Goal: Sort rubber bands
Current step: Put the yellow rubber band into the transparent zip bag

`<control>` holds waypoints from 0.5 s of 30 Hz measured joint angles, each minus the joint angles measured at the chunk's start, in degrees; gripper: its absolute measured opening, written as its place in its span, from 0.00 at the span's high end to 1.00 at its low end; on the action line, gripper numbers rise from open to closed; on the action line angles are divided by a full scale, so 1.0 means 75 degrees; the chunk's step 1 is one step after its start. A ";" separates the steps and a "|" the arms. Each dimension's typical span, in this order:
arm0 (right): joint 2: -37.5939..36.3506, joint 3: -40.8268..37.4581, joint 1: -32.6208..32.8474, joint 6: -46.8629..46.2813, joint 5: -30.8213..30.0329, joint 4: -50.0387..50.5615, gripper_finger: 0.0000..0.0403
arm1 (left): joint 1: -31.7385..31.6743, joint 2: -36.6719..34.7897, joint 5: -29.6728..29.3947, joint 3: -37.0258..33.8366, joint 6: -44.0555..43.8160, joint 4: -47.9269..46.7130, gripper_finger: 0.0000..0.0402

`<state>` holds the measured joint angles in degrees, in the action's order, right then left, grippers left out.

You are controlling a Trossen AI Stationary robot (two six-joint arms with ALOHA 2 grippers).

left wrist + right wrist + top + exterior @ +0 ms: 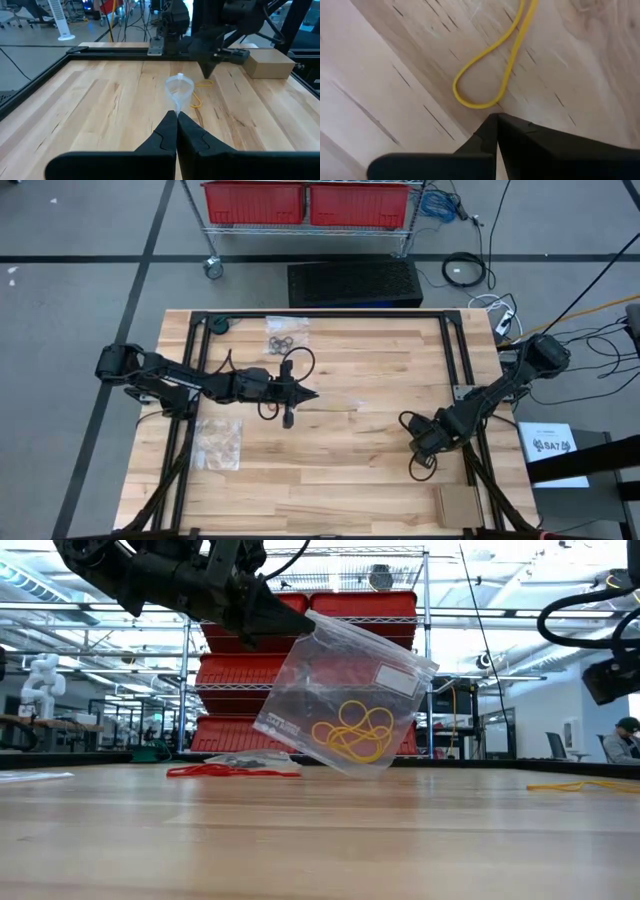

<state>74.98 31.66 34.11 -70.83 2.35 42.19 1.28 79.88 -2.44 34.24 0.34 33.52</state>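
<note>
My left gripper [176, 114] is over the middle of the table, shut on a clear zip bag [345, 700] with yellow rubber bands [352, 732] inside. The bag hangs tilted, clear of the wood. My right gripper [496, 116] is shut and points down at the table's right part [422, 440]. Its tips stand right beside the looped end of a loose yellow rubber band [492, 70], which lies flat on the wood. Red rubber bands [232, 771] lie on the table farther back. My left gripper pinches the bag's upper corner [312, 624] between its two shut fingers, coming nearly level from the table's left. The bag hangs below and beyond the fingertips, tilted and lifted clear; the left wrist view shows it edge-on [180, 92]. Whether my right gripper touches the loose band I cannot tell.
A clear bag with black bands [287, 335] lies near the far edge, and another clear bag [217, 442] lies at the left. A cardboard box [460, 502] sits at the near right corner. A black frame [320, 315] borders the table.
</note>
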 joint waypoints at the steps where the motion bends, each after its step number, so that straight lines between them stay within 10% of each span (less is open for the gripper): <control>1: 0.0000 -0.0002 -0.0042 -0.0006 -0.0001 -0.0021 1.00 | -0.0002 0.0000 0.0000 -0.0001 0.0000 0.0000 1.00; 15: 0.0023 -0.0004 -0.1105 0.0685 -0.0604 -0.2220 1.00 | 0.0000 0.0000 0.0000 -0.0001 0.0006 0.0000 1.00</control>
<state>75.16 31.63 25.82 -65.69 -2.18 25.54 1.28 79.88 -2.44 34.24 0.38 33.52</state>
